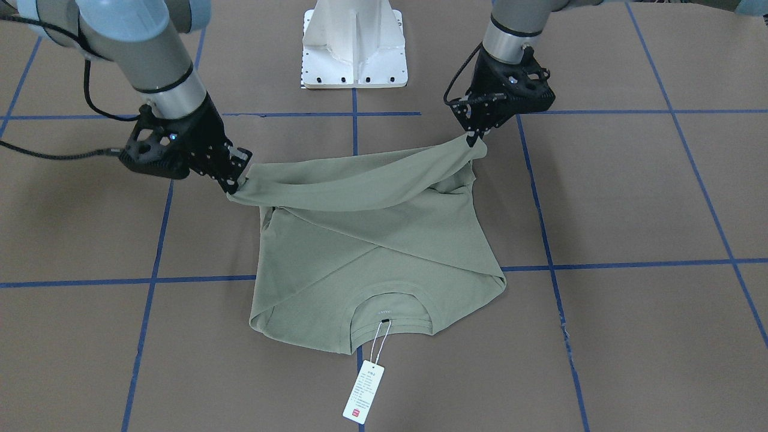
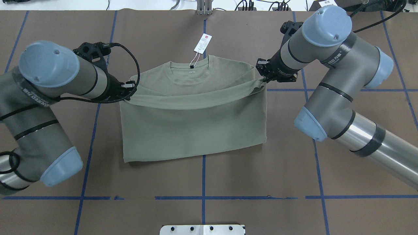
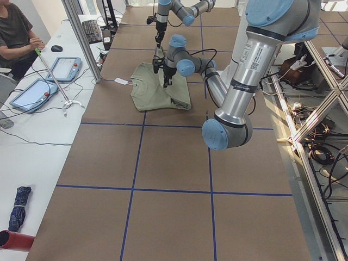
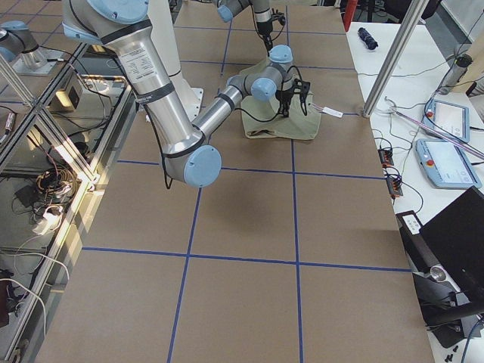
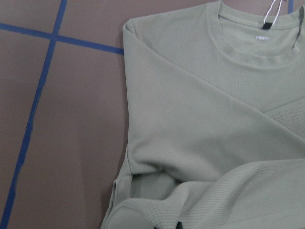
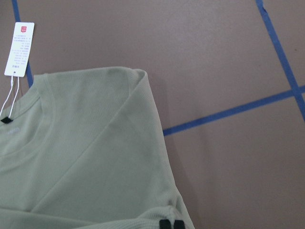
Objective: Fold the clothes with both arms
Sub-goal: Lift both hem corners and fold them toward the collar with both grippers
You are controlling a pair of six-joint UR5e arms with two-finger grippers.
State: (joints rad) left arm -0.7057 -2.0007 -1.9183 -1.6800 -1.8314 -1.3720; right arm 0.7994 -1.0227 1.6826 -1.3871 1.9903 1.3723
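Note:
The sage-green shirt (image 2: 192,130) lies on the brown table with its collar at the far side and its sleeves folded in. Its white hang tag (image 2: 202,43) lies beyond the collar. My left gripper (image 2: 130,89) is shut on the left corner of the hem. My right gripper (image 2: 263,80) is shut on the right corner. Together they hold the hem edge, stretched between them, above the shirt's chest. In the front-facing view the shirt (image 1: 372,252) hangs between the left gripper (image 1: 474,141) and the right gripper (image 1: 237,180). Both wrist views look down on the shirt (image 5: 200,95) (image 6: 95,143).
The white pedestal base (image 1: 354,45) stands at the robot's side of the table. Blue tape lines (image 2: 202,197) cross the brown table cover. In the exterior left view a person (image 3: 16,32) sits at a side desk with tablets.

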